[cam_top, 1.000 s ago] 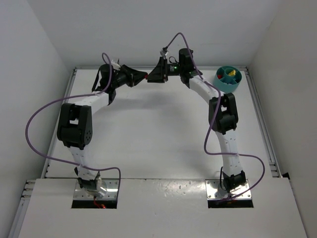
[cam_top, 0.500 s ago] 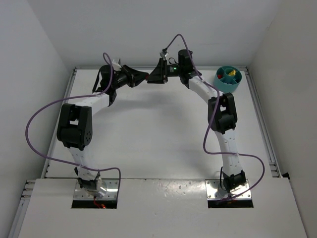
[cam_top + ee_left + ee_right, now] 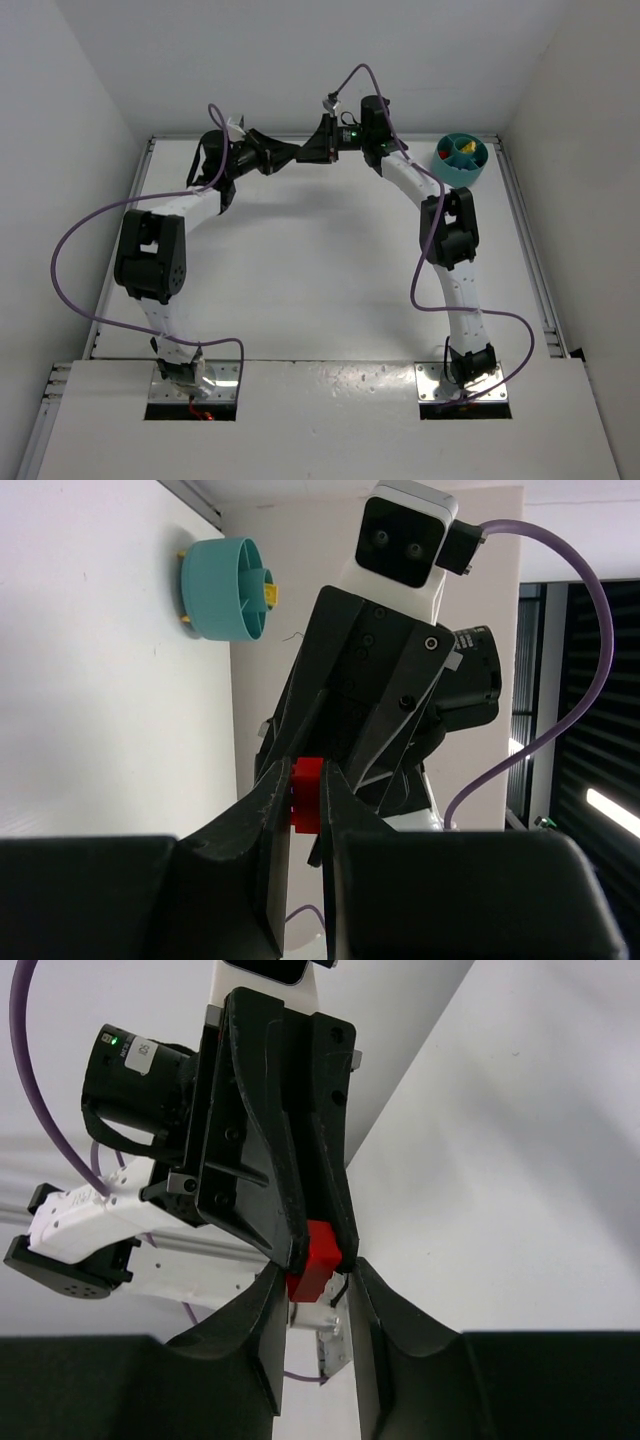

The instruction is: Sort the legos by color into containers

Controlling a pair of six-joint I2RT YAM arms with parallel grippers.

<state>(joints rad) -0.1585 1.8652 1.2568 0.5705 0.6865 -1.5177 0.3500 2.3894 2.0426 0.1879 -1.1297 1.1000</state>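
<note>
My two grippers meet above the far middle of the table. My left gripper [image 3: 306,772] is shut on a small red lego [image 3: 307,795]. In the right wrist view the same red lego [image 3: 316,1256] sits pinched between the left gripper's black fingers [image 3: 270,1160]. My right gripper [image 3: 318,1270] straddles it with its jaws slightly apart, a gap showing on the right side. The teal tub [image 3: 460,158] stands at the far right corner with yellow and red legos inside. It also shows in the left wrist view [image 3: 225,588].
White walls close the table on the left, back and right. A metal rail [image 3: 525,230] runs along the right edge. Purple cables [image 3: 70,270] loop off both arms.
The right gripper has stayed beside the left gripper and partly closed its jaws. Their fingertips now overlap around the red lego. The tub has not moved.
</note>
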